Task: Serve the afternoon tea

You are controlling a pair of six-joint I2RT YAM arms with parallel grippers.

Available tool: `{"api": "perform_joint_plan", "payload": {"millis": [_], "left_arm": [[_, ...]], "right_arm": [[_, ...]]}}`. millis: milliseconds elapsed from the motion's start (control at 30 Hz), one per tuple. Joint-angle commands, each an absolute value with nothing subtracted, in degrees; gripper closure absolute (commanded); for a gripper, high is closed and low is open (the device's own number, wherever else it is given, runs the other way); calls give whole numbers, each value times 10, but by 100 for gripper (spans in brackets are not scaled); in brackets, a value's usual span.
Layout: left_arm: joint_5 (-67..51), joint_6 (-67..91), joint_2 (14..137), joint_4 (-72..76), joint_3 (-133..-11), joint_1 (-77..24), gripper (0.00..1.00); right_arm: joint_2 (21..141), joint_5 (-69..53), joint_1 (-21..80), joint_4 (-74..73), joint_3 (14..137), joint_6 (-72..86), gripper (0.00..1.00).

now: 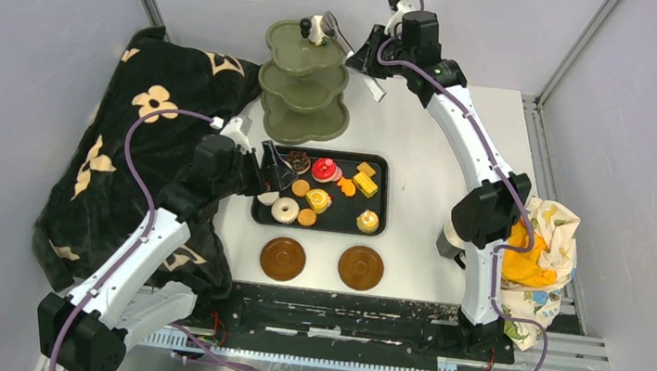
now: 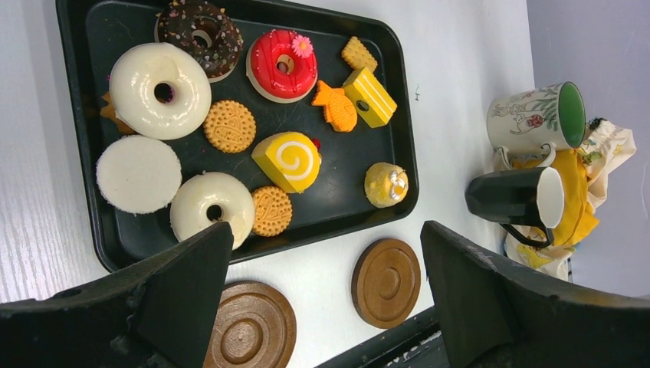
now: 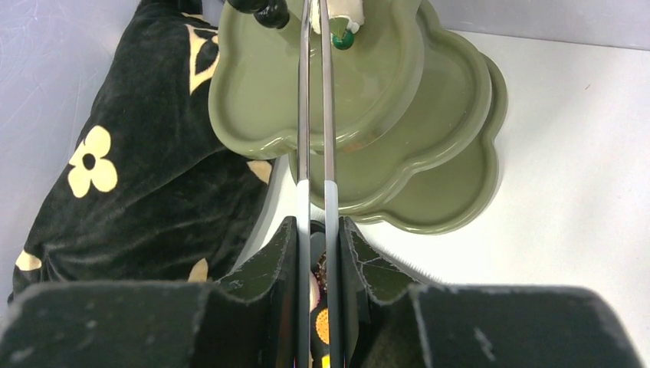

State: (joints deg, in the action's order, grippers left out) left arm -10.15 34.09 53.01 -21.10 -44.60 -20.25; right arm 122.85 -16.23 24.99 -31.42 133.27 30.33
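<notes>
Right wrist view: the right end effector [image 3: 318, 230] is clenched on the metal tongs [image 3: 314, 115], its two fingers pressing the outer faces of the tong arms, which are squeezed almost together. The tongs run straight ahead of it to the top tier of the olive-green stand [image 3: 383, 92]. There their tips meet a small whitish pastry [image 3: 349, 11] with a green bead. Whether the tips pinch that pastry or only touch it cannot be told. A black flowered cloth [image 3: 115, 176] lies to this end effector's left.

The left end effector [image 2: 323, 238] is released, its fingers spread wide with nothing between them, hovering above the left end of the black tray [image 2: 73, 153]. Ahead of it on the tray lie the other pastries: two white donuts [image 2: 159, 90], a chocolate donut [image 2: 199, 29], a red cake [image 2: 282, 65], a yellow swirl cake [image 2: 287, 159] and cookies [image 2: 230, 125]. On the bench just off the tray, sit two brown saucers [image 2: 385, 282]. Well to its right stand a patterned white mug [image 2: 536, 115] and a black mug [image 2: 513, 197], beside a yellow cloth [image 2: 571, 192].
</notes>
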Motion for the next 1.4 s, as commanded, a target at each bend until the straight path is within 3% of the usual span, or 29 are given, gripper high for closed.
{"api": "perform_joint_plan", "payload": {"millis": [0, 767, 967, 1067, 1367], "left_arm": [[-101, 326, 534, -195, -454, -199, 1], [-113, 331, 547, -184, -454, -199, 1], [-109, 333, 531, -197, -456, -199, 1], [-105, 334, 520, -212, -461, -200, 1], [-67, 339, 477, -270, -473, -199, 1]], "right_arm": [[1214, -152, 241, -276, 1322, 316, 99], [1253, -209, 227, -247, 1343, 360, 99], [1199, -164, 225, -257, 1319, 334, 99], [1142, -143, 219, -263, 1276, 317, 99], [853, -62, 214, -279, 927, 237, 99]]}}
